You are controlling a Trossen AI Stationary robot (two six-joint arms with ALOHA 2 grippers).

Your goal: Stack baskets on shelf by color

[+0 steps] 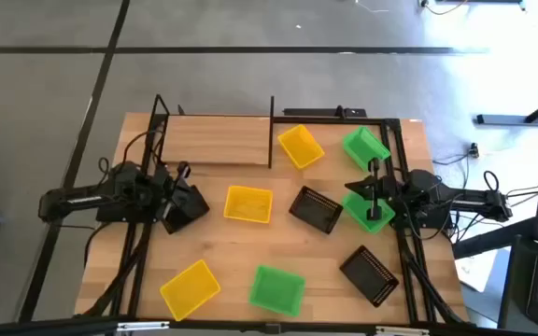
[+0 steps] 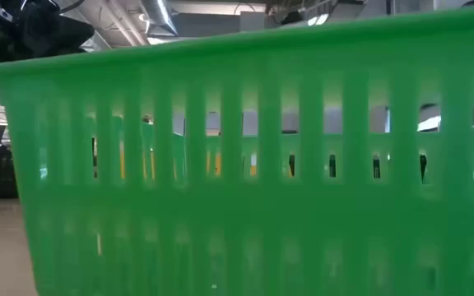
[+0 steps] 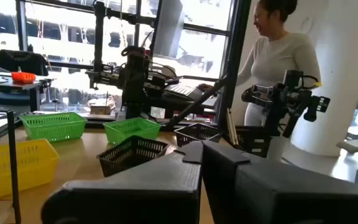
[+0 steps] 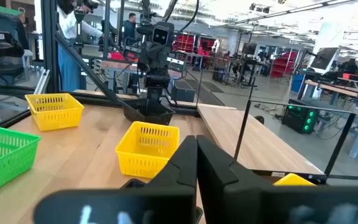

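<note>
Both arms wait raised at the table's sides with fingers shut. My left gripper (image 1: 177, 196) (image 3: 201, 148) stands over a black basket (image 1: 191, 209) (image 4: 148, 112). My right gripper (image 1: 374, 194) (image 4: 196, 144) stands over a green basket (image 1: 377, 217) (image 3: 131, 129). A yellow basket (image 1: 300, 147) and a green basket (image 1: 365, 147) lie askew near the table's far edge. On the tabletop sit a yellow basket (image 1: 248, 203), a black one (image 1: 314, 209), another black (image 1: 370, 274), a green (image 1: 277, 288) and a yellow (image 1: 190, 287). My left gripper is right over the black basket; I cannot tell whether it touches it, and nothing shows between its fingers. My right gripper is over the green basket's far edge; I cannot tell whether it touches it, and nothing shows between its fingers.
The shelf's black posts (image 1: 271, 131) and rods rise at the far edge. The near green basket's wall (image 2: 245, 164) fills the low view. Bare tabletop (image 1: 241, 252) lies between the middle and near baskets. A person (image 3: 278, 62) stands beyond the table's right side.
</note>
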